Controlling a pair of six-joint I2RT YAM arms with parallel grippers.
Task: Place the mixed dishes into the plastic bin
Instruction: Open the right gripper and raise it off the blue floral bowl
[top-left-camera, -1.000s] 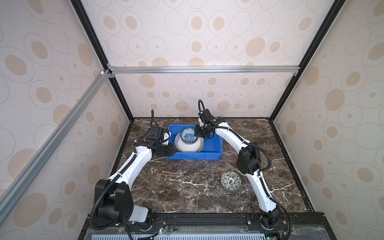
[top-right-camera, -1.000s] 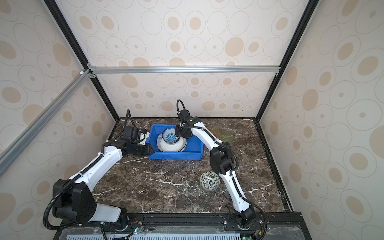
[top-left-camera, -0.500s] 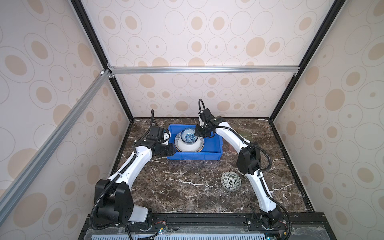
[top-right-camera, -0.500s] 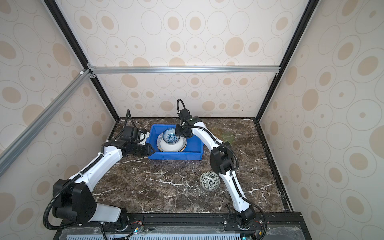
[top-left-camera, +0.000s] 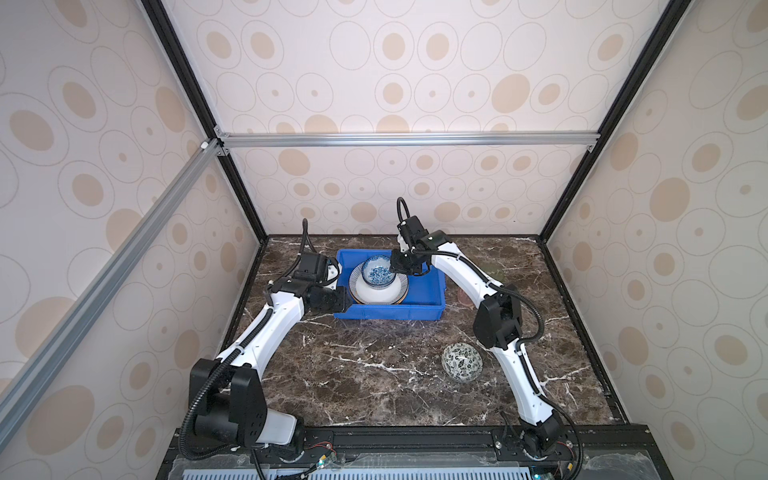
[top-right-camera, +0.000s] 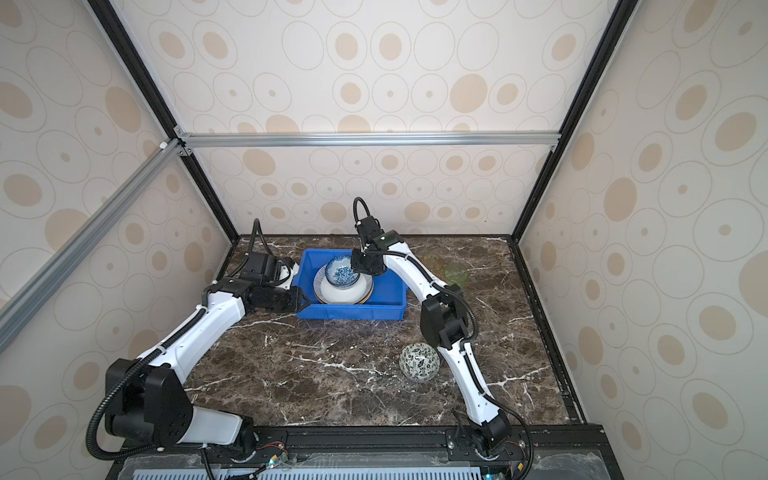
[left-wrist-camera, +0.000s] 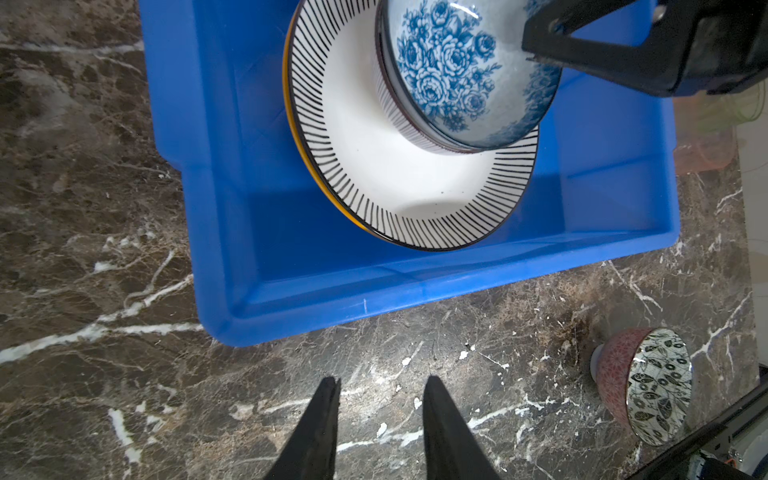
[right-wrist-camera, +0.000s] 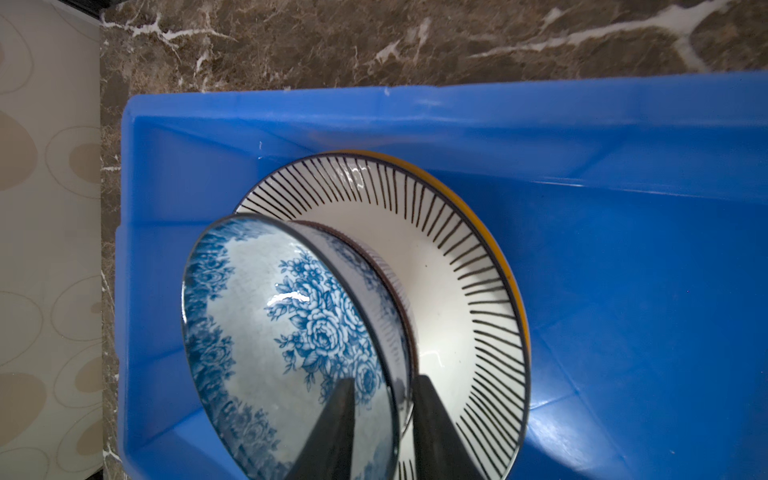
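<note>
The blue plastic bin (top-left-camera: 388, 312) (top-right-camera: 349, 312) stands at the back of the table. In it lies a striped-rim plate (top-left-camera: 380, 294) (right-wrist-camera: 457, 257) on a yellow-edged plate (left-wrist-camera: 291, 120). On them sits a line-patterned bowl (right-wrist-camera: 386, 282) with the blue floral bowl (top-left-camera: 377, 271) (top-right-camera: 341, 272) (right-wrist-camera: 270, 316) tilted inside it. My right gripper (top-left-camera: 395, 268) (right-wrist-camera: 384, 380) is part open over the floral bowl's rim, one finger inside and one outside. My left gripper (top-left-camera: 345, 301) (left-wrist-camera: 380, 386) stands open over bare marble at the bin's front left corner.
A bowl with black-and-white leaves (top-left-camera: 462, 361) (top-right-camera: 419, 361) (left-wrist-camera: 656, 386) stands alone on the marble, front right. A green tumbler (top-right-camera: 455, 272) and a pink tumbler (left-wrist-camera: 702, 153) stand right of the bin, behind my right arm. Patterned walls close in three sides.
</note>
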